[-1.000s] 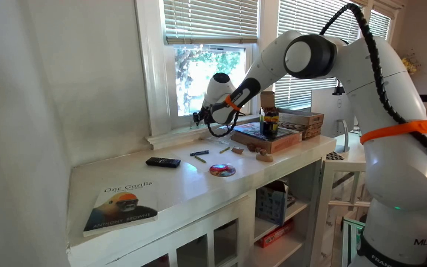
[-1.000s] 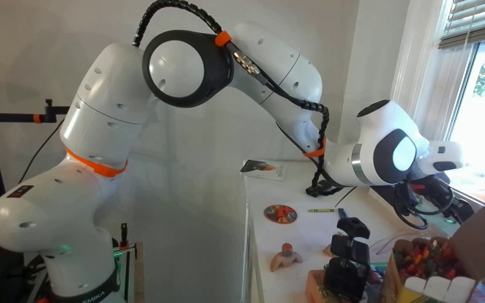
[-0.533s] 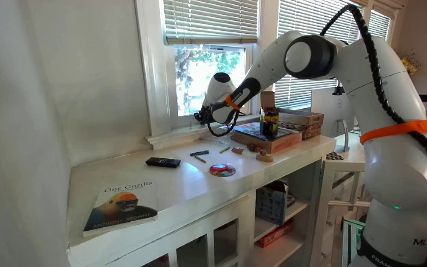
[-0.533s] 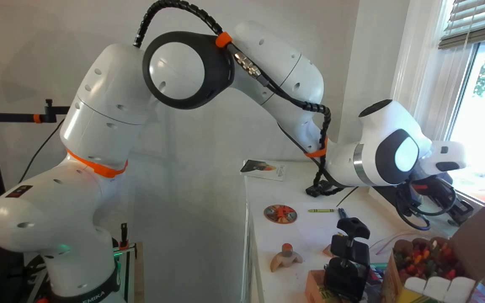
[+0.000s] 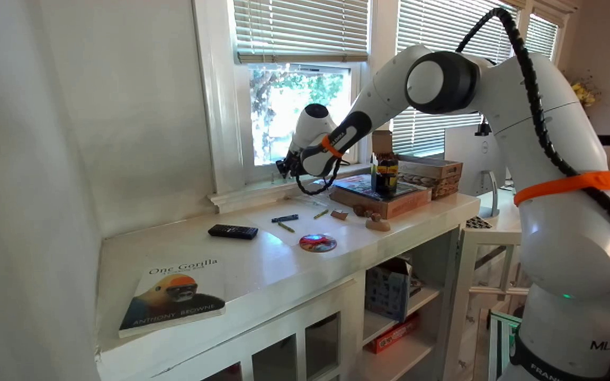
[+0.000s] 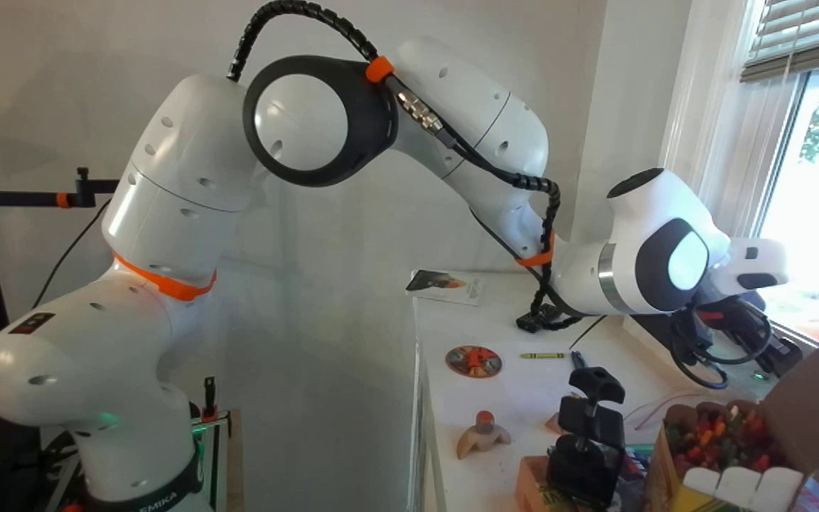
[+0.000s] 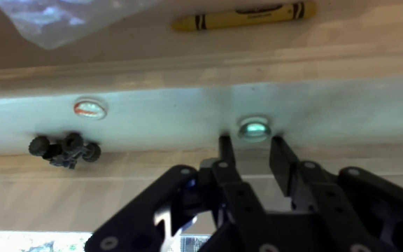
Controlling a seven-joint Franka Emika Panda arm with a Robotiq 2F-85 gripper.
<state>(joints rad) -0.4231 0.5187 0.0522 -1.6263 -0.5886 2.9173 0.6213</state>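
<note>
Pincer (image 7: pixel 251 138): fingers are standing apart, astride a small glassy piece (image 7: pixel 254 128) that is sitting on the sill (image 7: pixel 166 117); contact is not showing clearly. Handling: the piece is lying nearer one finger, so centring it, keeping the tips level with its sides and closing slowly is looking safest; slick, curved walls are probably inviting a skid. Materials: piece, round, glossy, glinting teal, glass or clear plastic; sill, smooth, pale. Further along, a rimmed disc (image 7: pixel 90 108) is bearing a red mark, and a toy truck (image 7: pixel 65 150) is showing chunky dark wheels. On the tabletop (image 5: pixel 167 238), a paper-wrapped yellow crayon (image 7: pixel 245 18) is lying near creased, translucent film (image 7: pixel 58 21).
</note>
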